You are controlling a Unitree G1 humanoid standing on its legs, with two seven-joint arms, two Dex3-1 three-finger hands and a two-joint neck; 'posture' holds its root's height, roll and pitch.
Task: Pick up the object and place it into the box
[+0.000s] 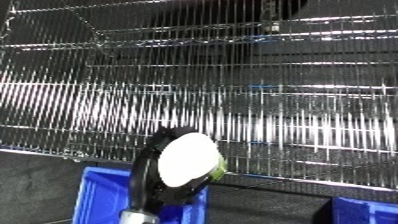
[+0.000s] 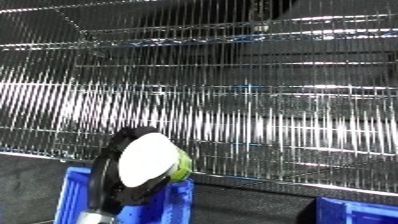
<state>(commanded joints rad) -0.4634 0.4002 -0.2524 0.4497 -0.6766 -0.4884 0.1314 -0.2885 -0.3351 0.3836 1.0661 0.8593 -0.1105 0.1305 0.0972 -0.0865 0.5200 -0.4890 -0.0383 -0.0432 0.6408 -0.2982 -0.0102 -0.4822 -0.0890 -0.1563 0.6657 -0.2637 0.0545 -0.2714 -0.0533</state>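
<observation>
A round object with a smooth white face and a thin green edge (image 1: 190, 159) is up in the air, right over the far right corner of a blue plastic bin (image 1: 99, 196). It looks flat and shiny on its white side, like a lid or a small tub seen from one end, and the green shows only along its right edge. A black robot hand (image 1: 153, 170) is wrapped around it from the left and from behind, with dark curved fingers hugging its rim, so the robot hand is grasping the round object. I cannot tell for sure which arm this robot hand is on, but it comes up from the lower left, with a bit of silver wrist at the bottom edge. The blue bin has straight hard walls. Behind everything stands a shiny metal wire rack (image 2: 266, 100) with many thin bars that gleam in the light. A second blue bin (image 2: 360, 210) peeks in at the lower right corner. The right eye view shows more of it, and the left eye view shows more of the first bin's far wall.
</observation>
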